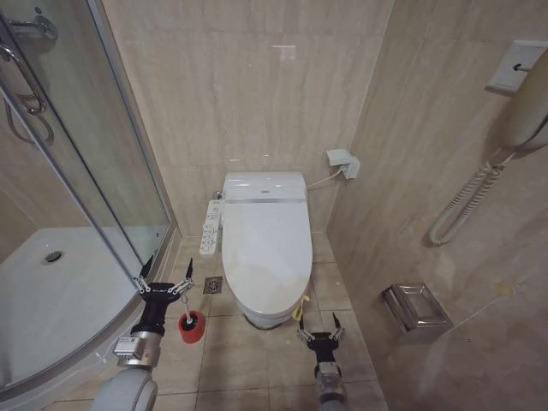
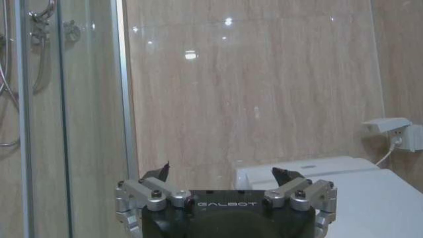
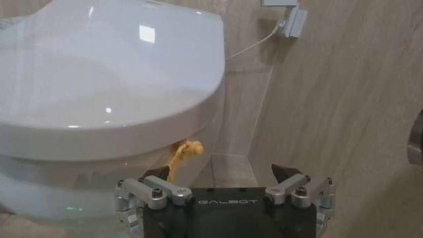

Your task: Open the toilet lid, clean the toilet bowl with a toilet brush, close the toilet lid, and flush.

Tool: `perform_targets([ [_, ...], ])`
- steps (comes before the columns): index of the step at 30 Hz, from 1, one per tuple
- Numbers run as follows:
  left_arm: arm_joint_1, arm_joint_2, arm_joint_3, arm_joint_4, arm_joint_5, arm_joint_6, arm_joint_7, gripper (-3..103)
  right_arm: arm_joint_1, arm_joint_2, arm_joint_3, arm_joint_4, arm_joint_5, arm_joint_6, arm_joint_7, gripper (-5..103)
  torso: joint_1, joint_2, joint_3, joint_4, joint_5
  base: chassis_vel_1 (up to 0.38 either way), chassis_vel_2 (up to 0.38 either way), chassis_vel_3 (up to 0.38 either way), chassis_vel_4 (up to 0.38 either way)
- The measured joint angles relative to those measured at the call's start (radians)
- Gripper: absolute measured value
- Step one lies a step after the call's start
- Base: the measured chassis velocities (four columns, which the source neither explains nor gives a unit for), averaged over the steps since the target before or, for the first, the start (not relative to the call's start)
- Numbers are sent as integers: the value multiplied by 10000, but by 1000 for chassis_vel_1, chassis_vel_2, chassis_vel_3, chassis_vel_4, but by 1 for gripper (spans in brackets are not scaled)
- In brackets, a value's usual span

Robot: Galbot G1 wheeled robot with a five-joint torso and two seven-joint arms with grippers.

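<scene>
Room: a small bathroom is seen, walled in glossy beige stone-look tile (image 1: 257, 86), with a floor (image 1: 248, 360) of beige square tiles.
Toilet lid: the toilet lid (image 1: 265, 253) is shut flat over the bowl; its long axis runs from the back wall toward the robot, the rounded front end pointing at the robot and the hinge end at the wall. A small yellow tie (image 1: 304, 305) hangs at its front right edge.
Toilet bowl: the toilet bowl (image 1: 257, 318) is covered; only its white outer base is seen under the lid's front.
Toilet brush: the toilet brush (image 1: 186, 310) stands upright in a red holder cup (image 1: 191, 329) on the floor, just beside the bowl's front on the robot's left.
Left gripper: the left gripper (image 1: 167, 274) is held above the floor just beside the brush, its fingers spread apart and nothing between them.
Right gripper: the right gripper (image 1: 319, 324) is held low, near the lid's front right edge and the tie, fingers spread, nothing grasped.
Control panel: a white panel (image 1: 211, 228) sits along the toilet's left side.
Floor drain: a square drain (image 1: 212, 285) is set in the floor left of the bowl.
Shower: a glass enclosure (image 1: 77, 163) with a white tray (image 1: 60, 300) occupies the left.
Right wall: a socket box (image 1: 343, 163), a coiled-cord handset (image 1: 522, 111) and a metal holder (image 1: 415, 310) are mounted.
</scene>
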Motion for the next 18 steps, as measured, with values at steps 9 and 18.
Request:
perform_targets([
  [9,0,0,0,0,0,0,0,100,112,-2,-131,-146,90,13,73,100,0,0,0,0,0,0,0,0,0],
  [18,0,0,1,0,0,0,0,100,314,178,-227,-645,-52,152,54,100,0,0,0,-1,-1,0,0,0,0],
])
